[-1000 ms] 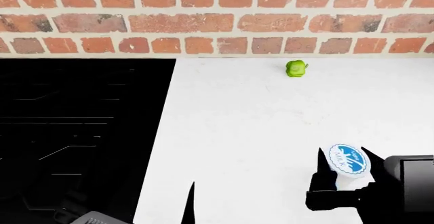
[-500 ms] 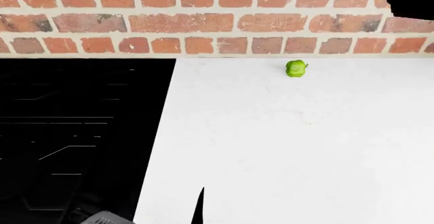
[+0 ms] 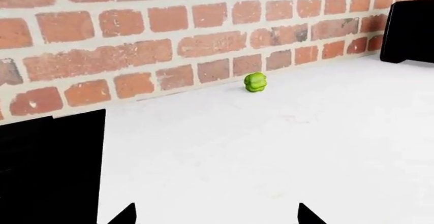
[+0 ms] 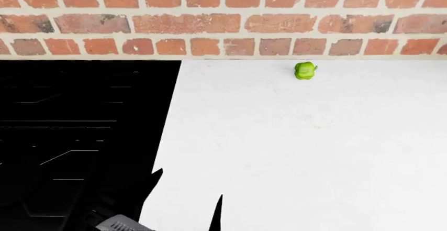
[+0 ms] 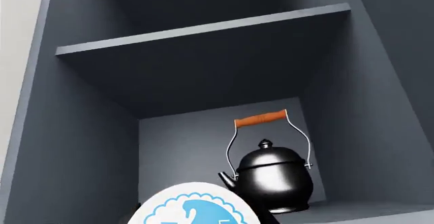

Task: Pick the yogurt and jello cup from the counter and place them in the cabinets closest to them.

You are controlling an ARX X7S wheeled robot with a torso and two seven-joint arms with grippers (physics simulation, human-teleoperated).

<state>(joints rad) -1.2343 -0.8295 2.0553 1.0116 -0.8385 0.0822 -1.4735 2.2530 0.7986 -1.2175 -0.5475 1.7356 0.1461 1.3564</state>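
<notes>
Yogurt point(image 5: 196, 209) rides pinched in your right gripper just below and in front of the open cabinet shelf point(image 5: 352, 211) with the kettle point(image 5: 271, 176), while the jello cup point(image 4: 305, 69) waits by the brick wall point(image 4: 223, 16), straight ahead of your spread left gripper point(image 3: 215, 215).

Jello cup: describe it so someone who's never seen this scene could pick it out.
Start at the red brick wall running behind the white counter. Right of the black stovetop, near the foot of the wall, stands the jello cup. It is tiny, bright green and opaque, the only coloured item on the bare white slab.
</notes>
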